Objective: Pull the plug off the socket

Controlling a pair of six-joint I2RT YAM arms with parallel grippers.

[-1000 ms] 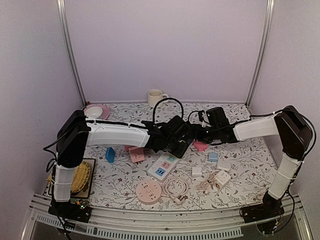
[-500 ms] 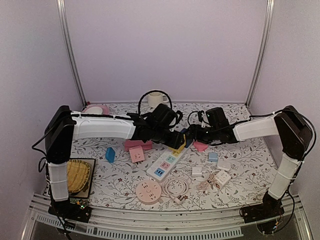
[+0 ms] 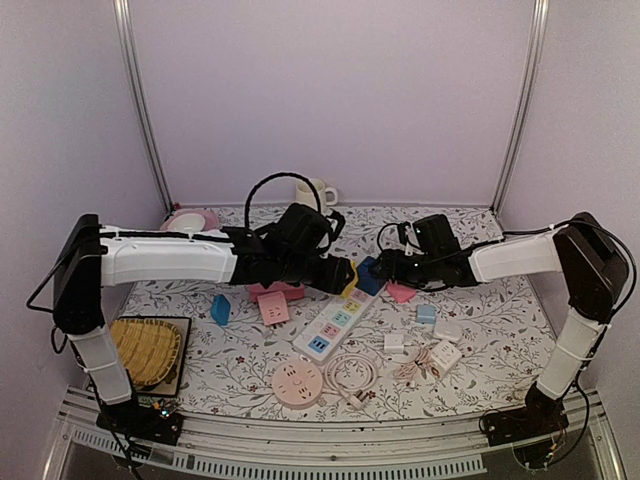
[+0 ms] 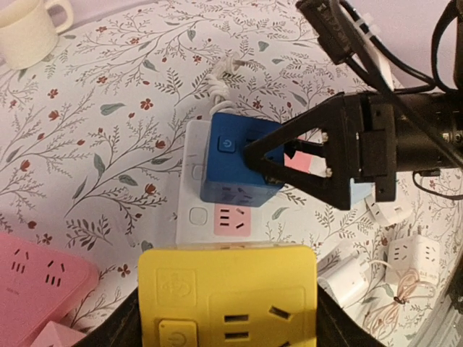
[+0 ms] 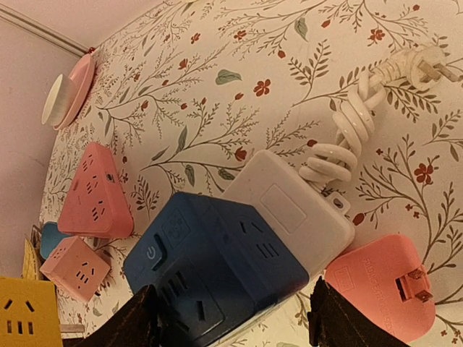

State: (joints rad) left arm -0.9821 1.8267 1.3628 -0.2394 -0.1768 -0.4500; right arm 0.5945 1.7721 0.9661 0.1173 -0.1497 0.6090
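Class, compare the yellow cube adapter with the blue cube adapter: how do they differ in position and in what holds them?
The yellow cube adapter is lifted clear of the white power strip in the left gripper; the blue cube adapter is plugged into it, clamped by the right gripper. Both are cubes with a power button and sockets.

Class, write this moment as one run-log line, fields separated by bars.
left gripper: holds yellow plug, clear of white power strip | right gripper: grips blue plug, seated in strip
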